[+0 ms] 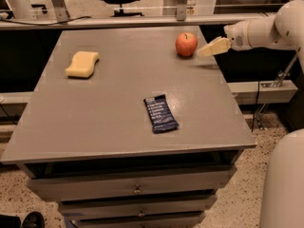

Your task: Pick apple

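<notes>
Over the smooth grey rectangular tabletop [95,113], near its far right corner, the pale wedge-shaped pincer [202,52] hangs just right of the apple [186,44]; whether it is spread or pressed together cannot be told. The round, shiny red-orange apple sits upright, short dark stem pointing up.

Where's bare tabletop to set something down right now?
Widest patch: front-left of the table, between sponge and bar. Also free between sponge and apple. Crowded only by the apple, where the end effector hovers beside it.
</notes>
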### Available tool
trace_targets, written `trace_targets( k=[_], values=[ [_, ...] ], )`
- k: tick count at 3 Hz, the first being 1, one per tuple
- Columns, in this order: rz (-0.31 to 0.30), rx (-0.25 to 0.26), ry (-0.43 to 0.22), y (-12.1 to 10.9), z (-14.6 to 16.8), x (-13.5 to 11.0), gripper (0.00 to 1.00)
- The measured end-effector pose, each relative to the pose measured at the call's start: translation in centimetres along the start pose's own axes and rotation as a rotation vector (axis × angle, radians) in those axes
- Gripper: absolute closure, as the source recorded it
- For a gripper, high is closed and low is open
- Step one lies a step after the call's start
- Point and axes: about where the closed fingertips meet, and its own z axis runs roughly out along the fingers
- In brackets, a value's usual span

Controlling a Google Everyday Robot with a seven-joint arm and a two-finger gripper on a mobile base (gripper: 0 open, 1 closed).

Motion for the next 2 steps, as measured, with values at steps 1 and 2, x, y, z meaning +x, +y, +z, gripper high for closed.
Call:
trace_targets(
  k=[1,2],
  values=[
    [0.039,-0.04,-0.068,0.3,2.5,-0.9,0.0],
    [0.057,-0.094,-0.111,1.6,4.6,-2.1,0.0]
  ],
)
